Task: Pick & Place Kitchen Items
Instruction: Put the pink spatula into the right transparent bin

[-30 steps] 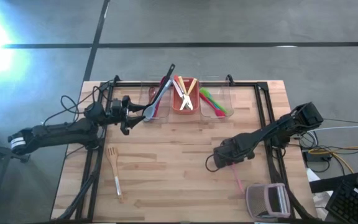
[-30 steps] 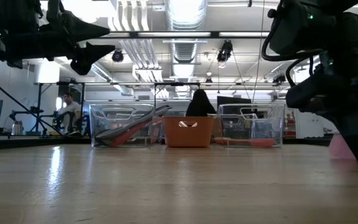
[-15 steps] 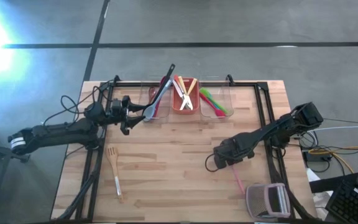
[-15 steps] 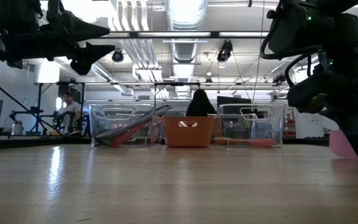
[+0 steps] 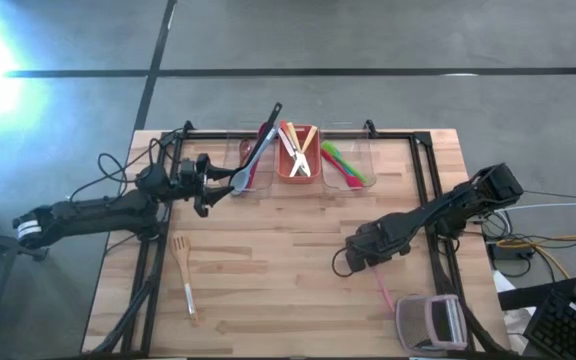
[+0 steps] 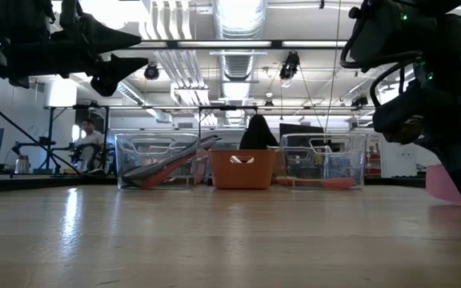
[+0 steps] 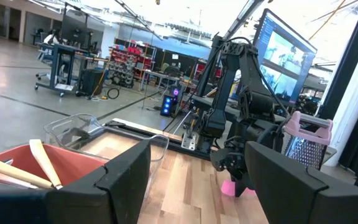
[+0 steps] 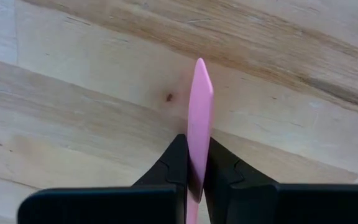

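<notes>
Between the right gripper's (image 8: 192, 167) jaws: pink spatula (image 8: 198, 118), pinched thin, long axis running straight ahead past the fingertips, low over the table (image 8: 73, 112). Left gripper (image 5: 206, 184) jaws wide, holding nothing, far off.

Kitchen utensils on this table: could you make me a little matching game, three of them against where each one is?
Things:
1. pink spatula
2. wooden spatula
3. green spoon

Places:
A. lying loose on the table
B. in a clear bin
C. pinched in the right gripper

Pairs: 1-C, 2-A, 3-B
</notes>
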